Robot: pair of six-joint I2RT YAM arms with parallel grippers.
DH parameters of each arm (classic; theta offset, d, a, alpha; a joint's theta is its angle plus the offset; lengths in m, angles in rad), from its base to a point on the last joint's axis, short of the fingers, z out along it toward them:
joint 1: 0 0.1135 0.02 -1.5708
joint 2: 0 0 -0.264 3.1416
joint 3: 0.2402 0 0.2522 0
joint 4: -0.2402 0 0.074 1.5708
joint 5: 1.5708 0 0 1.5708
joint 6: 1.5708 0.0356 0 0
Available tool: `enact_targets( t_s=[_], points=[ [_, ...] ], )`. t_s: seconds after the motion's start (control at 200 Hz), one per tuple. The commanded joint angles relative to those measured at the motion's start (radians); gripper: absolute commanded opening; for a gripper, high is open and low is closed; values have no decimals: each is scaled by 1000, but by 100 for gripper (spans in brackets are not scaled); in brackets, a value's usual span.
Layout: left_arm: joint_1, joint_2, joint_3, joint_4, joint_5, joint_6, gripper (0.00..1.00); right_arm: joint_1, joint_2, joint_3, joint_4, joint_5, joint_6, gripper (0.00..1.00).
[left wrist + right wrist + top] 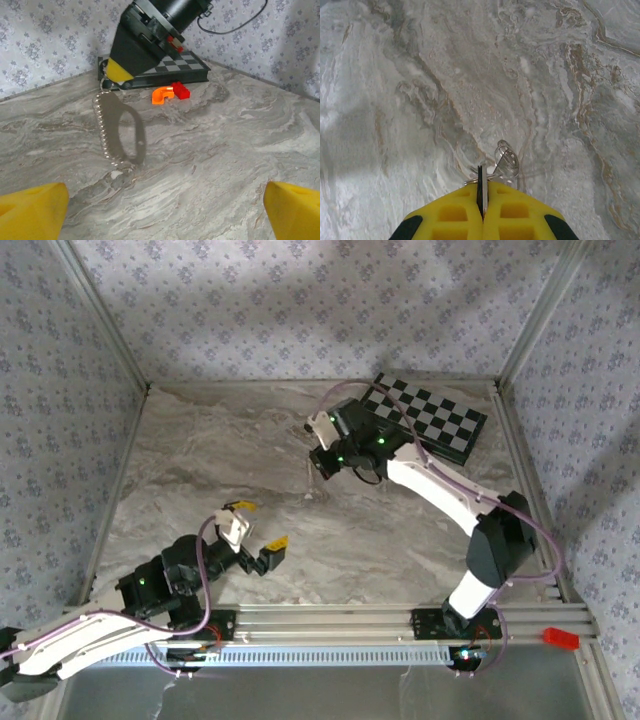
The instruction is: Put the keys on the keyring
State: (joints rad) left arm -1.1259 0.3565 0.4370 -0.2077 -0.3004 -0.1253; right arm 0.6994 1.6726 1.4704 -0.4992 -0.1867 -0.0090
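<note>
Spread wide low in the top view, the left gripper (pixel 258 525) stands apart from the right gripper (pixel 325 462), which in the left wrist view dangles the keyring (pixel 103 84) and bead chain (pixel 104 130) toward the table (pixel 225 150) and in its own view pinches the ring tight, so it is best held steady while the left one lines up.

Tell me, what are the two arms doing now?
Left gripper open, empty. Right gripper shut on keyring, chain hanging down. Orange block, red block beyond, clear.
</note>
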Motion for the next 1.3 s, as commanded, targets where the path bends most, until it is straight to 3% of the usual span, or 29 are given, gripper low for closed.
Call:
enact_targets(
  t_s=[0.0, 0.22, 0.405, 1.294],
  points=[
    [-2, -30, 0, -24, -34, 2, 100, -15, 73, 82, 79, -56, 57, 0],
    [-2, -42, 4, -20, -53, 6, 99, -20, 241, 250, 117, -100, 82, 0],
    [-2, -71, -7, -28, -62, 3, 99, -17, 307, 270, 133, -121, 105, 0],
    [-2, -112, -14, -12, -78, 27, 99, 18, 134, -236, 202, -211, 215, 0]
  ],
)
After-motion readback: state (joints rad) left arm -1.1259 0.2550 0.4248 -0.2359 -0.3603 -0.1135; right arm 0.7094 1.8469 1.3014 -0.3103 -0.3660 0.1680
